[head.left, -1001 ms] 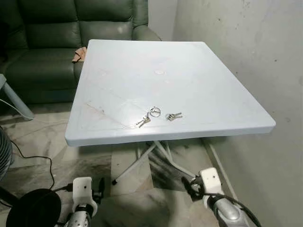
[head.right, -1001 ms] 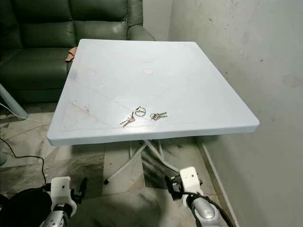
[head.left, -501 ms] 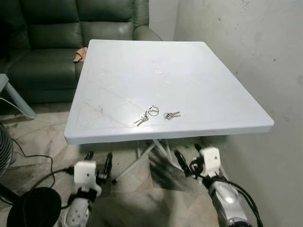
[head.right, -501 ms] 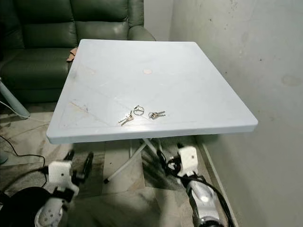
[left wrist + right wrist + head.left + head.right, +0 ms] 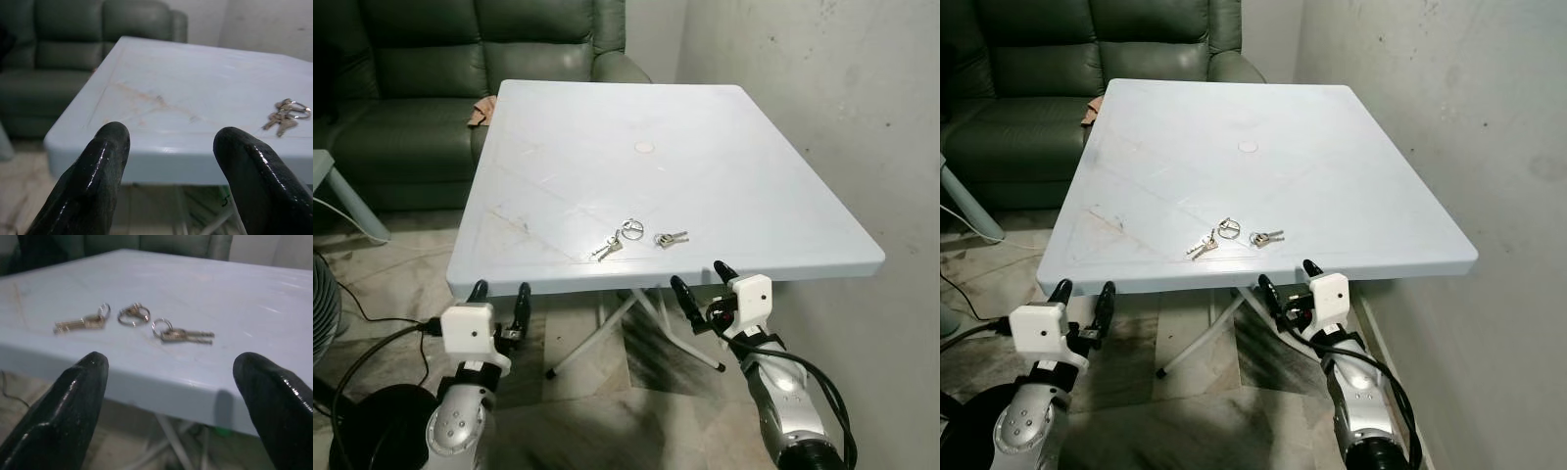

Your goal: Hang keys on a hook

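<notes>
**Facing the table, both grippers raised and empty**

Looking down through the head camera, I have a pale blue table [image 5: 734,166] in front of me with the keys [image 5: 672,238] lying near its front edge. They sit in three small pieces: one bunch of keys on the right, a bare key ring [image 5: 631,230] just beside it, and a second small key bunch [image 5: 607,249] to the left, close together but apart from one another.

My right gripper [image 5: 697,281] is up at the table's front edge, just below and in front of the keys, fingers spread wide with nothing between them. From the right wrist camera the three key pieces lie on the tabletop beyond the two black fingers [image 5: 73,401], not touched.

My left gripper [image 5: 499,294] is at the front left corner of the table, also spread open and holding nothing. Its wrist camera looks across the tabletop, with keys off to one side.

A dark green sofa [image 5: 421,88] stands behind the table, a plaster wall [image 5: 822,98] on my right.
</notes>
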Robot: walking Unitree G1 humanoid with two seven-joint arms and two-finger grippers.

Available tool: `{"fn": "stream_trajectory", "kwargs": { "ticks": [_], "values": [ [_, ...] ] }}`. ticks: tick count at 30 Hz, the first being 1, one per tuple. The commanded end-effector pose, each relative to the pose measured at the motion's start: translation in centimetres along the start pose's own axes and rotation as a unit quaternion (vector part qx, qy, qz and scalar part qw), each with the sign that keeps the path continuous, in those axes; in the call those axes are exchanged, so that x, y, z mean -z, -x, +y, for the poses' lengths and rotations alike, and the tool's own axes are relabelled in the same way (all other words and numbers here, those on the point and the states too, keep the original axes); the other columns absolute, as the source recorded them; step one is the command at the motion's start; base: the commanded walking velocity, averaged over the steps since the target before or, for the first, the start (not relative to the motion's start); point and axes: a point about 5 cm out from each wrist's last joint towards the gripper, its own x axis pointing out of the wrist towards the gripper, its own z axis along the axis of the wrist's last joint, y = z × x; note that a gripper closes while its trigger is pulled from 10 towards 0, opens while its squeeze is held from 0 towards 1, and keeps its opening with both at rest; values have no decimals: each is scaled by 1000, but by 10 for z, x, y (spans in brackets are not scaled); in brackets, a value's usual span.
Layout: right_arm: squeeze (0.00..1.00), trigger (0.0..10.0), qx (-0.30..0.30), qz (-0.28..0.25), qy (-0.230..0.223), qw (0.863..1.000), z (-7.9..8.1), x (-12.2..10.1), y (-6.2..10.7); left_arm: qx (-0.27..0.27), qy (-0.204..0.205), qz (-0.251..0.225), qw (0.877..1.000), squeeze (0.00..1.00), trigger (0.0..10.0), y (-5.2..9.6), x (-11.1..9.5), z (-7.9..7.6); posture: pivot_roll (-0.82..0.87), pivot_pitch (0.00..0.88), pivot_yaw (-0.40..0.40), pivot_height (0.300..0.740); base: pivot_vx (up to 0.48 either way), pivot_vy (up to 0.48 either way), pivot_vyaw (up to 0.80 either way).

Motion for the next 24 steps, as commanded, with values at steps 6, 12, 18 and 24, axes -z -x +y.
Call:
{"fn": "stream_trajectory", "kwargs": {
  "ticks": [6,12,18,24],
  "values": [
    [0,10000,9,7,14,1000,1,-10,-1,-33,4,13,999,0,10000,3,-11,1,-32,0,-51,728,0,0,0],
    [0,10000,9,-14,21,1000,6,-21,0,-38,16,2,999,0,10000,8,-22,-2,-26,0,-53,728,0,0,0],
    [0,10000,3,-13,17,1000,10,-24,3,-39,26,16,999,0,10000,13,-23,-3,-18,0,-52,728,0,0,0],
    [0,10000,2,-12,16,1000,9,-27,4,-34,30,24,999,0,10000,12,-24,0,-15,0,-49,728,0,0,0]
  ]
}}
